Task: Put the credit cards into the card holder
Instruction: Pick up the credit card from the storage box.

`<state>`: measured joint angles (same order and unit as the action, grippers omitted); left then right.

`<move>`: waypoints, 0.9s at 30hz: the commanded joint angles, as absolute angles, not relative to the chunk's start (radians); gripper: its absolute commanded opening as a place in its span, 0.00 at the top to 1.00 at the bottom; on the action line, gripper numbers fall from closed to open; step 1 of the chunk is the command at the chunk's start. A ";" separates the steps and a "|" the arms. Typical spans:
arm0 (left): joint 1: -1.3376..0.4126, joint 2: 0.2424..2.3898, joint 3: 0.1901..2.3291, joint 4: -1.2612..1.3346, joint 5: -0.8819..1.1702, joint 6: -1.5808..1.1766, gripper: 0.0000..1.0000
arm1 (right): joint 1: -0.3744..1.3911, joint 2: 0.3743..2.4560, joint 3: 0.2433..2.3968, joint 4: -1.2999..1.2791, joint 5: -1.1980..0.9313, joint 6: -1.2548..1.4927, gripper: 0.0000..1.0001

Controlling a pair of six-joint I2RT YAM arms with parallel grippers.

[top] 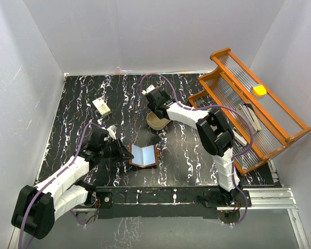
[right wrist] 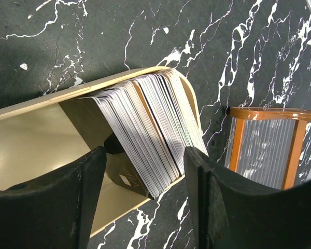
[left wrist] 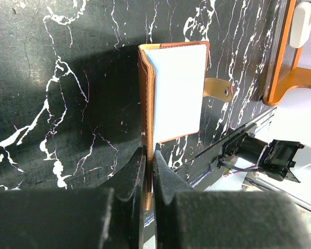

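1. Slippage at the card holder (left wrist: 176, 93) is the first risk. It lies open just below the middle of the top view, and the left gripper (left wrist: 149, 168) is pinched shut on only the thin lower edge of one leather flap. A push from an arriving card could pull that flap free or fold the wallet closed.
2. The right gripper (right wrist: 143, 155) has its fingers apart, straddling the credit cards (right wrist: 150, 124). These lean in a fan against the right end of the beige tray (right wrist: 20, 150), at the centre of the right wrist view. Closing across the whole fan would likely take many cards at once, or squirt some sideways.
3. The tray looks light. A finger catching its rim could drag or tip it and spill the stack onto the black marbled table (right wrist: 145, 31).
4. Whether the fingertips already touch the cards is hard to say, as they blur at the bottom of the frame.
5. The pale lining shows no clear pocket mouth from here. A card brought in flat may skid across it rather than enter.
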<state>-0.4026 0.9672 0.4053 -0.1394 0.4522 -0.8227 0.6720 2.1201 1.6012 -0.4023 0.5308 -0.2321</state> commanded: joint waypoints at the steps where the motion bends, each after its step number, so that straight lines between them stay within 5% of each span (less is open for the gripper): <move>1: -0.405 0.950 0.399 -0.146 0.468 -0.827 1.00 | 0.666 2.100 1.653 -0.359 0.596 -0.236 0.44; 27: -0.405 0.958 0.393 -0.138 0.468 -0.827 1.00 | 0.657 2.087 1.678 -0.372 0.620 -0.228 0.65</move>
